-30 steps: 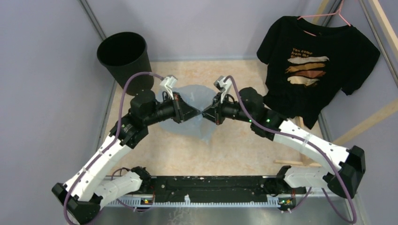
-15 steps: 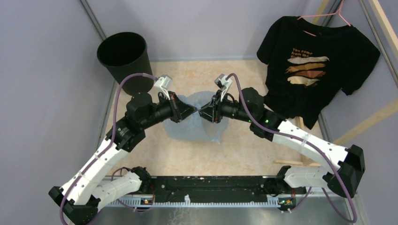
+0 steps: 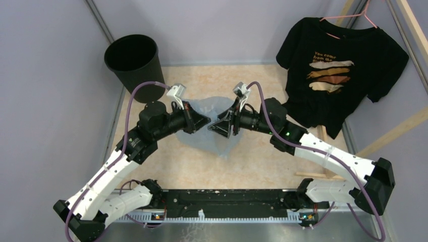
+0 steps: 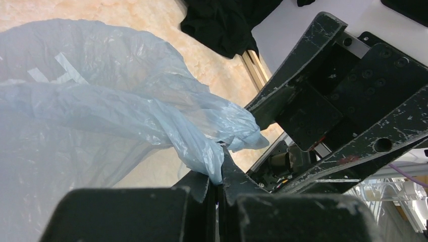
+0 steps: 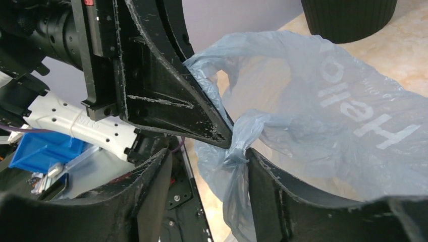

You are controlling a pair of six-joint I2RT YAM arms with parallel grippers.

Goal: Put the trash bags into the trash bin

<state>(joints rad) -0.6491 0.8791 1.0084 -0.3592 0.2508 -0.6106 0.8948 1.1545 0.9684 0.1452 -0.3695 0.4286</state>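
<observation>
Blue bag in left claw, right claw agape

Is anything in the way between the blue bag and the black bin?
Nothing visible stands between the blue bag and the black bin except the left claw, pinching the bag, and its purple cable.
</observation>
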